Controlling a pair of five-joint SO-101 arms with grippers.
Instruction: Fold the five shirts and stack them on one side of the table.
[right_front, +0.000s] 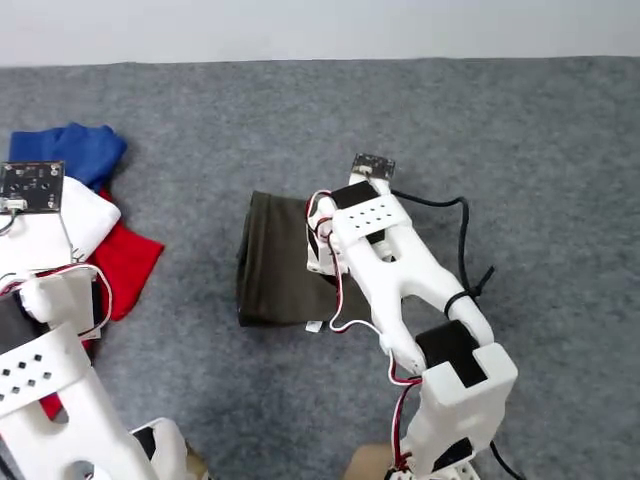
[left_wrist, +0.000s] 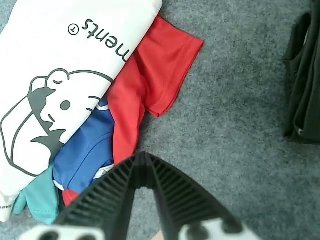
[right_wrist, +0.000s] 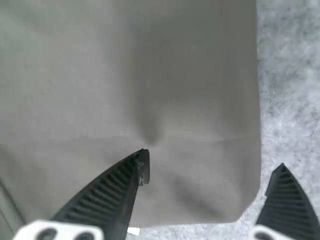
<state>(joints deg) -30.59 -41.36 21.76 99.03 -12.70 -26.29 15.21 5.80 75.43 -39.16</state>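
Observation:
A folded dark olive shirt (right_front: 272, 268) lies mid-table. My right gripper (right_wrist: 212, 167) hovers just above it near one corner, open, with one fingertip (right_wrist: 142, 162) over the cloth (right_wrist: 150, 75) and the other past the shirt's edge over carpet. At the table's left lies a loose pile: a white printed shirt (left_wrist: 65, 55) on top, a red shirt (left_wrist: 150, 85), a blue shirt (left_wrist: 82, 155) and a teal one (left_wrist: 37, 197) beneath. My left gripper (left_wrist: 145, 159) is shut and empty, above the pile's edge by the red shirt. The olive shirt (left_wrist: 302, 90) shows off to the side there.
Grey carpet (right_front: 520, 140) covers the table, with free room at the back and right. The right arm's white body (right_front: 400, 280) and its cables reach over the olive shirt's right side. The blue shirt (right_front: 80, 150) sticks out behind the pile.

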